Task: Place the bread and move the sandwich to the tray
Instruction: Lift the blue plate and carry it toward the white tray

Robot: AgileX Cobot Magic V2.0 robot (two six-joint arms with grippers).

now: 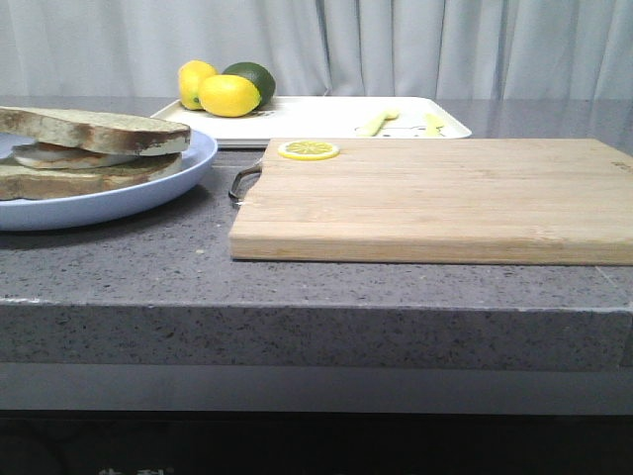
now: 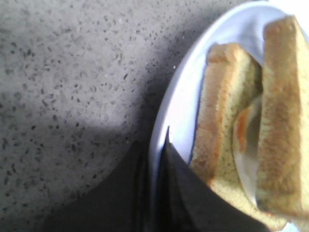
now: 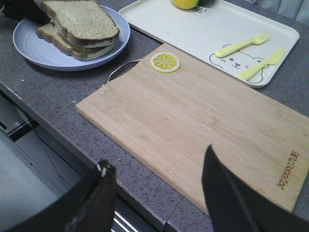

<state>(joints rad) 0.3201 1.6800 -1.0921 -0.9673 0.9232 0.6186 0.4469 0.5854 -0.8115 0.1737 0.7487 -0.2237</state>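
Note:
The sandwich (image 1: 89, 148), two brown-crusted slices with egg between, lies on the round pale blue plate (image 1: 148, 193) at the left. No separate loose slice of bread shows. My left gripper (image 2: 153, 140) is shut on the plate's rim (image 2: 176, 111), next to the sandwich (image 2: 227, 121). In the right wrist view the sandwich (image 3: 79, 24) and plate (image 3: 29, 46) lie far left, with the white tray (image 3: 193, 29) behind the board. My right gripper (image 3: 157, 159) is open and empty over the counter's front edge. The tray (image 1: 326, 114) stands at the back.
A wooden cutting board (image 1: 435, 198) with a lemon slice (image 1: 308, 149) on its far left corner fills the middle and right. Two lemons and a lime (image 1: 227, 94) sit on the tray's left end; a yellow fork (image 3: 241, 45) and knife (image 3: 260, 63) lie on its right.

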